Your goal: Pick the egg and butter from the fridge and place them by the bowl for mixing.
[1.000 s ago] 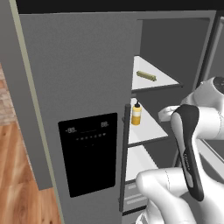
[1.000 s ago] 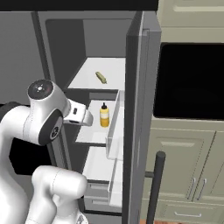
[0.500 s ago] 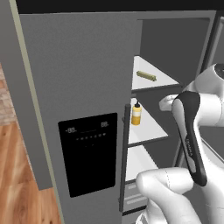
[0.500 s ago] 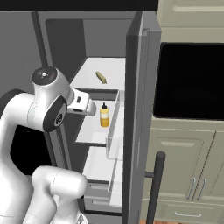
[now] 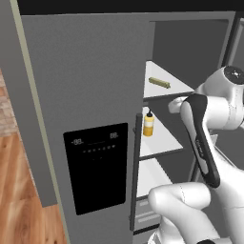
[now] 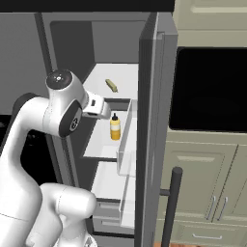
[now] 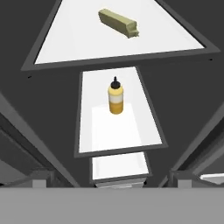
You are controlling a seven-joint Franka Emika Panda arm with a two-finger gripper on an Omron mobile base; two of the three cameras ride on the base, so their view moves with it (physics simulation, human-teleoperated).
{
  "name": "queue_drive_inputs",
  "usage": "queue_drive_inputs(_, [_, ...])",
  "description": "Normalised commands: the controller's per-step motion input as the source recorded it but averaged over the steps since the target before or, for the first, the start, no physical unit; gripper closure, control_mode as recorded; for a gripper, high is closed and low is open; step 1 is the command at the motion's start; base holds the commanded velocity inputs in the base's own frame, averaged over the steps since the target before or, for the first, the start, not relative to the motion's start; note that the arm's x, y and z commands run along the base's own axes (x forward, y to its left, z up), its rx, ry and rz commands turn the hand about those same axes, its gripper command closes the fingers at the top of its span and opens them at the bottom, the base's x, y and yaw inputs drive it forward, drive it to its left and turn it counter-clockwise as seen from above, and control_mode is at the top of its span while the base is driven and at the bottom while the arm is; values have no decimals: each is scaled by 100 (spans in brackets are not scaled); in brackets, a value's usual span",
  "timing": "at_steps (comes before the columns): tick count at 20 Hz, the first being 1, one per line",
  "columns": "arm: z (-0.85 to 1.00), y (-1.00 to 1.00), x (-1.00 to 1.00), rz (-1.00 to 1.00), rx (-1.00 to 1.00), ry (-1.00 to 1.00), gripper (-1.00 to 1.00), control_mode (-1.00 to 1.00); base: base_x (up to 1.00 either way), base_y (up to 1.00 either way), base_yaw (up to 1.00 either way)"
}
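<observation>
1. In front of the open fridge (image 6: 149,96), at upper-shelf height: gripper (image 6: 98,107), jaws spread wide, holding nothing.
2. Ahead of the hand, on the white upper shelf (image 7: 78,41): butter (image 7: 119,22), lying flat, pale yellow-green, untouched and apart from the fingers.
3. One shelf lower: yellow bottle (image 7: 115,96) with dark cap, standing upright near the shelf's middle.
4. Left of the shelves, from the left base camera: closed grey door with black dispenser panel (image 5: 97,167).
</observation>
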Motion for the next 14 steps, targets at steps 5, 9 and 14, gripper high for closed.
queue_drive_inputs(5, [15, -2, 56, 0, 0, 3, -100, -100, 0, 0, 0])
queue_drive_inputs(9, [15, -9, 40, 3, 0, 0, -100, -100, 0, 0, 0])
queue_drive_inputs(14, [5, -9, 38, 9, 0, -1, -100, -100, 0, 0, 0])
